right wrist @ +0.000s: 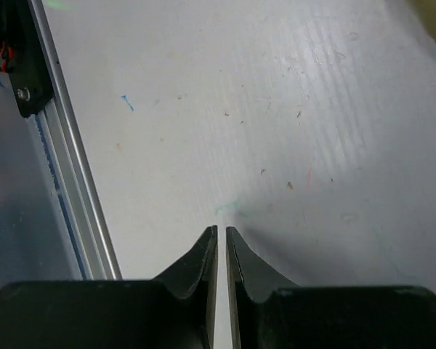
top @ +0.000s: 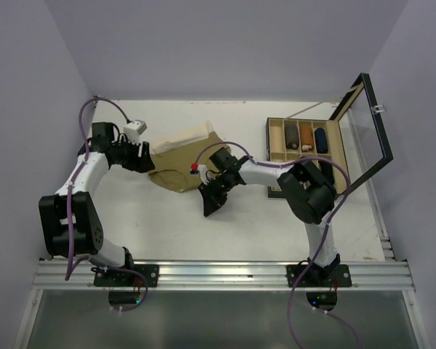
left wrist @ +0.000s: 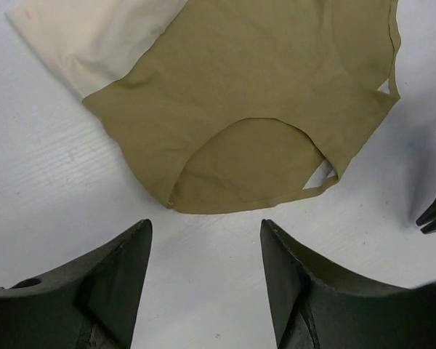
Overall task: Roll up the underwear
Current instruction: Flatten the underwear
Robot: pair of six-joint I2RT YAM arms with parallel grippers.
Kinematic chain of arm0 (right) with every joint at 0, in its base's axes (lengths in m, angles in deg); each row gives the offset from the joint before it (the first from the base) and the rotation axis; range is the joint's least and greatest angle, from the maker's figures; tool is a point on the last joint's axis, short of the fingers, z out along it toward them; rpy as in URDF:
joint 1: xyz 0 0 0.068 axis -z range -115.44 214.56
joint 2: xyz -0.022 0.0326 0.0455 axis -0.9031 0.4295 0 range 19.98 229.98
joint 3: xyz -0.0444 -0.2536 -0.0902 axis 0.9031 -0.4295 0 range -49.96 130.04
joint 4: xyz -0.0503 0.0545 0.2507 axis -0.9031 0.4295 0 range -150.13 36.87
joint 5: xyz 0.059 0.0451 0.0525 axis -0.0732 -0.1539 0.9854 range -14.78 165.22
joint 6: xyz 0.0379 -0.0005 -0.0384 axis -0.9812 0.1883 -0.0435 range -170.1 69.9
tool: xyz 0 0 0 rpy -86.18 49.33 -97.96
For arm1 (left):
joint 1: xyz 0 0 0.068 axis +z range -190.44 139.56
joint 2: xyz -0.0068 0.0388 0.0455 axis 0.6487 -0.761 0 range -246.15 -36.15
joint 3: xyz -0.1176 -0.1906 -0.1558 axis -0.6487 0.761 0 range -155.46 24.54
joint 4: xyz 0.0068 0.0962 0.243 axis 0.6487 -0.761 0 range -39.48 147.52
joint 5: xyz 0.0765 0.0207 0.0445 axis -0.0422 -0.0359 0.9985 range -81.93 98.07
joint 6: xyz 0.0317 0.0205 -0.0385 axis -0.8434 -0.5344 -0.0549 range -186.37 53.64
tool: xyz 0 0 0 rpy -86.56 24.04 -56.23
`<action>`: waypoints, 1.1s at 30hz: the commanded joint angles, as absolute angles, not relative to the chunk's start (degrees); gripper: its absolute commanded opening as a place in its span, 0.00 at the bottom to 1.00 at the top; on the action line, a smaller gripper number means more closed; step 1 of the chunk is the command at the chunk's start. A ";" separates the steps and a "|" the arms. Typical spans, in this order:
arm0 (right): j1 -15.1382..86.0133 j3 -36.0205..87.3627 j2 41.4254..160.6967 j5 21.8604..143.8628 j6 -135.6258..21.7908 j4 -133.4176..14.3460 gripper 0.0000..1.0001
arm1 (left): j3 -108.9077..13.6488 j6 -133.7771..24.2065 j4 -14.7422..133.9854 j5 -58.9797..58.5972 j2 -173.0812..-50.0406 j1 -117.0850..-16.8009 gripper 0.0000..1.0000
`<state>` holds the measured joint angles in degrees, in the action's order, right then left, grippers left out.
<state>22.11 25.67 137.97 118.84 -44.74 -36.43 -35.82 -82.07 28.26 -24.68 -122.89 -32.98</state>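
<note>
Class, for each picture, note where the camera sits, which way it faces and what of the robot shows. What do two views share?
Top: above and behind, looking down at the table; left arm and right arm show.
Left wrist: faces the underwear over the open left gripper.
Right wrist: faces table and rail over the shut right gripper.
Shared: top and left wrist both show the underwear.

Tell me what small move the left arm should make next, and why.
Likely ease the left gripper forward until its open jaws straddle the near hem of the olive-tan underwear, then close. The jaws stand just short of the cloth, which lies flat and unrolled, while the right gripper is nearly shut on nothing over bare table.
</note>
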 commanded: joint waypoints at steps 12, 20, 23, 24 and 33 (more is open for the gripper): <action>33.01 43.11 142.58 109.59 -50.54 -45.71 0.14 | -34.87 -80.78 30.88 -26.56 -121.14 -32.97 0.66; 32.57 40.76 149.01 109.76 -51.78 -45.20 0.12 | -38.13 -80.87 29.75 -24.71 -123.96 -32.97 0.65; 30.73 36.01 147.60 111.51 -48.54 -41.17 0.11 | -37.78 -81.74 29.13 -25.41 -124.05 -32.97 0.64; 29.33 34.25 146.81 112.04 -48.00 -40.54 0.11 | -37.34 -82.18 28.96 -25.59 -123.96 -32.97 0.63; 17.54 29.04 133.02 132.95 -60.38 -42.55 0.32 | -35.66 -87.54 24.66 -28.40 -125.44 -33.32 0.61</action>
